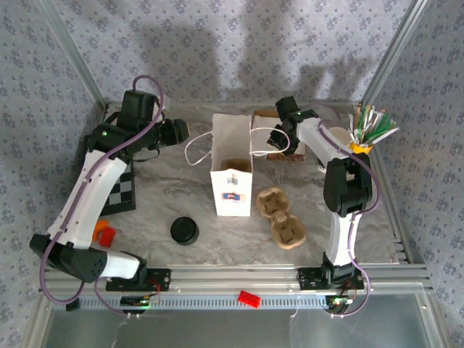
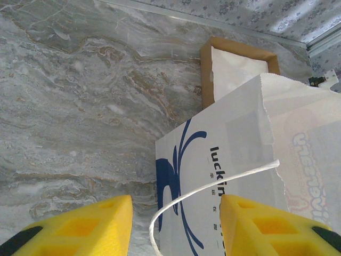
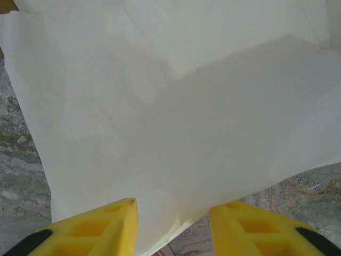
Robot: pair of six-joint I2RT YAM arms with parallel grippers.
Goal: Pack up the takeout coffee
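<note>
Toward the near edge of the table, left of middle, stands what I take to be the takeout coffee (image 1: 185, 230). It is a low round thing with a black top, and its sides look too dark from above for me to rule out a bare lid. It sits upright, axis vertical. To its right, past the foot of the bag, the two-well cardboard cup carrier (image 1: 280, 217) lies with its long axis running near to far and both wells empty. Between them and a little farther back, the white paper bag (image 1: 232, 192) stands open, with something tan in its mouth that I cannot identify.

Farther back, the left gripper (image 1: 180, 131) hangs at the bag's left side. Its fingers (image 2: 80, 226) are apart, and the handle cord (image 2: 213, 186) loops loose between them. The right gripper (image 1: 278, 138) points down over the paper-lined cardboard box, its fingers (image 3: 90, 229) also apart and the paper not pinched.

The cup is well apart from both grippers, back toward the bases on the left arm's side. That arm looks the nearer one to fetch it.
</note>
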